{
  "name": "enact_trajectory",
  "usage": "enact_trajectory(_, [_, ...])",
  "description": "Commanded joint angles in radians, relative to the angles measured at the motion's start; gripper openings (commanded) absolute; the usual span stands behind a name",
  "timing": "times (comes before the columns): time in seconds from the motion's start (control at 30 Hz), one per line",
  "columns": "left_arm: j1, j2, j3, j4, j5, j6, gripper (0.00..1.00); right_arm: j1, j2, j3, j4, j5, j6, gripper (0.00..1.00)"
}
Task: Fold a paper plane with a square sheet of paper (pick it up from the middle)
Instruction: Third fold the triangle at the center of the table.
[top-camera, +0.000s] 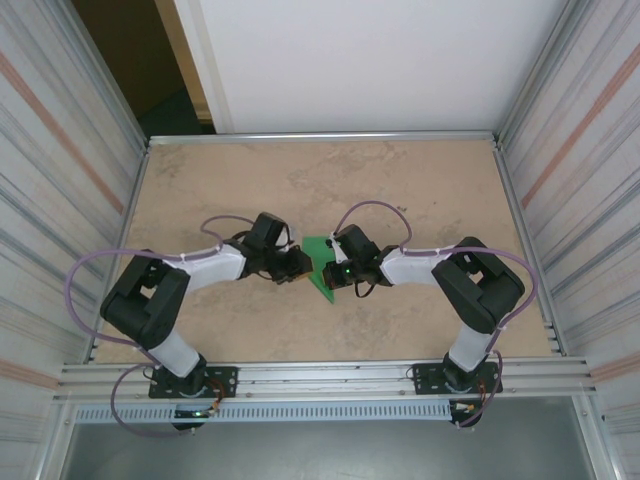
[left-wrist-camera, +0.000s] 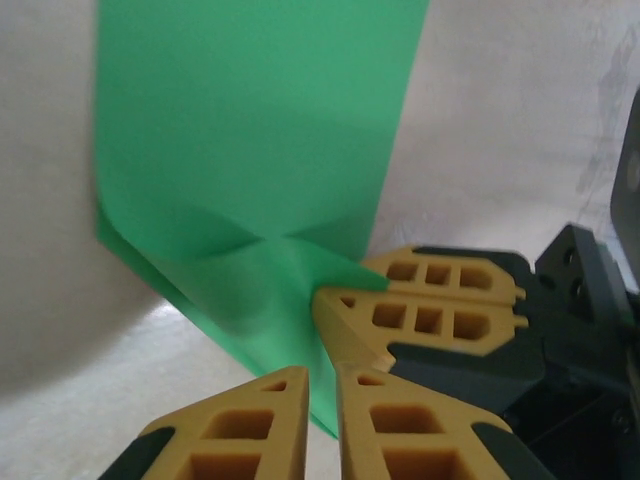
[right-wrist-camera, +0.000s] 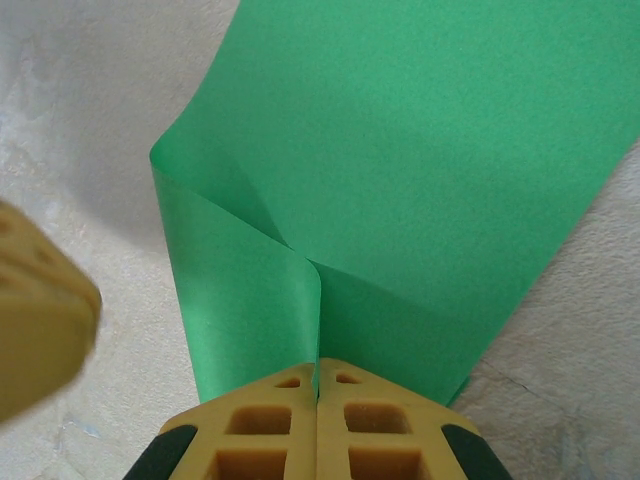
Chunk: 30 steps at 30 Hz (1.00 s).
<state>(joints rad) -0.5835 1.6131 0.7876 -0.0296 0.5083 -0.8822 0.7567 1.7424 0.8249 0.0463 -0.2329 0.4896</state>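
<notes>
Green square sheet of paper (right-wrist-camera: 400, 150) is pinched in my right gripper (right-wrist-camera: 318, 372); I'd flatten its curl slowly with my left gripper (left-wrist-camera: 322, 390), whose hold I cannot tell.

Table (top-camera: 400, 180): tan mottled top, metal rails round the edge. Green paper (top-camera: 320, 272) sits on it between the two sets of jaws, curled up at the jaw end, not flat.

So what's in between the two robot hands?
The green sheet of paper. In the top view it sits between the left hand and right hand; the right wrist view shows the right hand pinching it.
</notes>
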Motion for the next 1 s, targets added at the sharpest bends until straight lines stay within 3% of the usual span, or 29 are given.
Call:
enact_trajectory(0.0, [-0.021, 0.004, -0.021, 0.097, 0.017, -0.041, 0.14, -0.01, 0.033, 0.011, -0.074, 0.008, 0.017, 0.0])
enact_trajectory(0.97, [-0.037, 0.138, -0.007, 0.049, -0.027, 0.012, 0.11, -0.011, 0.036, 0.02, -0.09, 0.008, 0.017, 0.0])
